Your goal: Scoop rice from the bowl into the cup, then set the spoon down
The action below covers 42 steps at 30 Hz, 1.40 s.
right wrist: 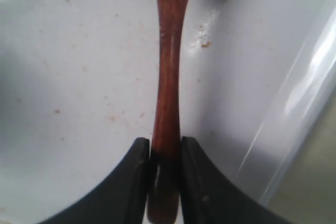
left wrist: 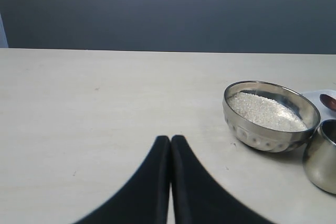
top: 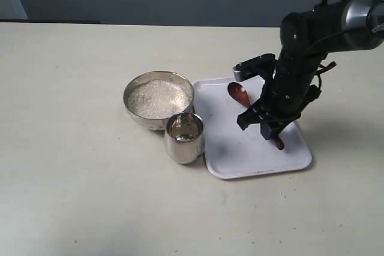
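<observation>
Spoon (top: 239, 94): one, gripped by right end effector (right wrist: 165, 148); left end effector (left wrist: 170, 141) closed, empty

From my station I count one steel bowl (top: 157, 74), and in it one heap of rice (top: 158, 98). There is one steel cup (top: 184, 143). I count one wooden spoon (top: 239, 94) and one white tray (top: 240, 154). One table (top: 72, 148) carries the lot. My feeds show two grippers, the left gripper (left wrist: 170, 145) and the right gripper (right wrist: 165, 150), and two steel vessels in all.
</observation>
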Available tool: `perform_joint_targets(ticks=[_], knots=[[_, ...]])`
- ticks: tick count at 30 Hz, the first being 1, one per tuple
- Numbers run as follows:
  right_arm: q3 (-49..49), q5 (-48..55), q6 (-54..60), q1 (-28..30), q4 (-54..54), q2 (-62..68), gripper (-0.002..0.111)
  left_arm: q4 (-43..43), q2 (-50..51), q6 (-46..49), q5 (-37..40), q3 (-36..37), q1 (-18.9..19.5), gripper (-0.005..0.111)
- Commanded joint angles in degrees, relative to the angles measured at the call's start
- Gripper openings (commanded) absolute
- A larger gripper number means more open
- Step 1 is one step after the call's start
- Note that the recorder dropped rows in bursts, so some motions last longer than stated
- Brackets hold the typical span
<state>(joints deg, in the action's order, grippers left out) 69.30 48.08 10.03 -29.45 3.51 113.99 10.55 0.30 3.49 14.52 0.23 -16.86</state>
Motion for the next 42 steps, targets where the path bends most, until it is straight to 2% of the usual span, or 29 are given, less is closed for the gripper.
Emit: perform_joint_targets(ticks=[1,4,10,12,20,25,27,32,37,42], knots=[[0.31,-0.09,0.4,0.21,0.11,-0.04,-0.001,-0.09,-0.3,-0.37,-0.75,-0.23,-0.37,0.001],[0.31,0.4,0.4,0.21,0.94,0.47,0.004,-0.09,-0.3,-0.37,-0.75,-0.23,-0.37,0.001],[0.31,2.14,0.4,0.21,1.17,1.6,0.037,-0.09,-0.3,-0.37,-0.75,-0.23,-0.37,0.001],[0.49,2.14,0.4,0.21,1.17,1.6,0.044,-0.09,-0.3,-0.37,-0.75,-0.23,-0.37,0.001],[0.8,4.09,-0.6,0.21,1.06,-0.83,0.043,-0.09,-0.3,-0.37,-0.75,-0.23,-0.37,0.001],[0.8,5.12,-1.21,0.21,-0.26,-9.84,0.042,-0.09,-0.3,-0.37,-0.75,-0.23,-0.37,0.001],[0.8,8.03,-1.3,0.21,-3.51,-14.99,0.039,-0.09,-0.3,-0.37,-0.75,-0.23,-0.37,0.001],[0.03,18.32,-11.14,0.21,-17.61,-29.01,-0.001,-0.09,-0.3,-0.37,-0.75,-0.23,-0.37,0.001],[-5.57,18.75,-14.91,0.21,-15.42,-48.94,-0.001,-0.09,-0.3,-0.37,-0.75,-0.23,-0.37,0.001],[-12.31,17.81,-16.46,0.21,-12.95,-62.24,-0.001,-0.09,-0.3,-0.37,-0.75,-0.23,-0.37,0.001]])
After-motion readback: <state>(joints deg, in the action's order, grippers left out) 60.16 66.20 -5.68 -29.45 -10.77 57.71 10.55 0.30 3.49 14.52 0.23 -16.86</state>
